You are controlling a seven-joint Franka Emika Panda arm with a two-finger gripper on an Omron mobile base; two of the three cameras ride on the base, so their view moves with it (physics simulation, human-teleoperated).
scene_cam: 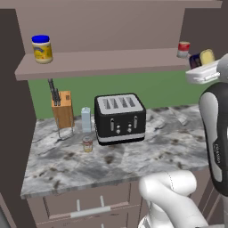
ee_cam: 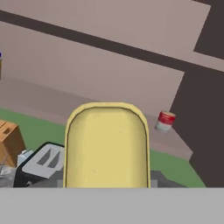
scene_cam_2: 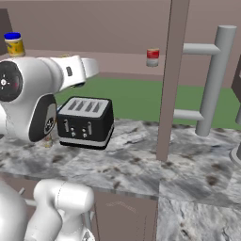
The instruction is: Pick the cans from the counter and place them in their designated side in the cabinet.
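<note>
My gripper is raised at the right end of the cabinet shelf and is shut on the boxy dark-blue can. That can's yellow end stands close in the middle of the hand view and hides the fingertips. It hangs just right of the red-and-white round can, at about shelf height. The short round can with the tan-and-red label stands on the marbled counter, left of the toaster's front.
A black toaster sits mid-counter, with a wooden knife block and a small pale carton to its left. A yellow jar with a blue lid stands at the shelf's left end. A dark side panel closes the shelf's right.
</note>
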